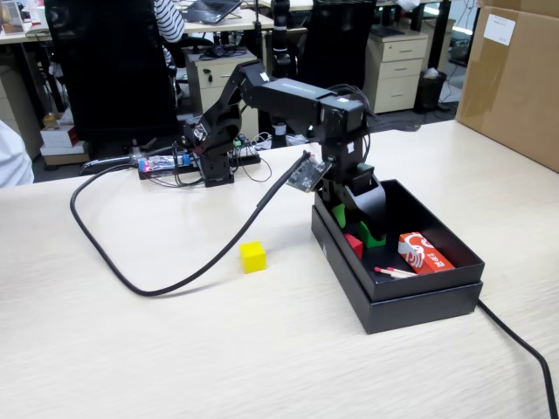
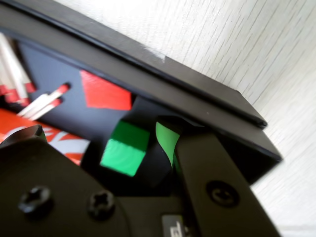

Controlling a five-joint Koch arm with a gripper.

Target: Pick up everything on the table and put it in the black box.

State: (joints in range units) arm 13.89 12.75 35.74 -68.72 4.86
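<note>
The black box stands on the right of the table in the fixed view. My gripper reaches down inside its far-left part. In the wrist view my gripper is open, its jaws wide apart. The green cube lies on the box floor between them, closer to the right jaw with the green pad, and apart from both. It also shows in the fixed view. The red cube lies in the box beside it. The yellow cube sits on the table left of the box.
A red-and-white packet and several thin red-tipped sticks lie in the box. A thick black cable loops over the table left of the yellow cube. A brown carton stands at the far right.
</note>
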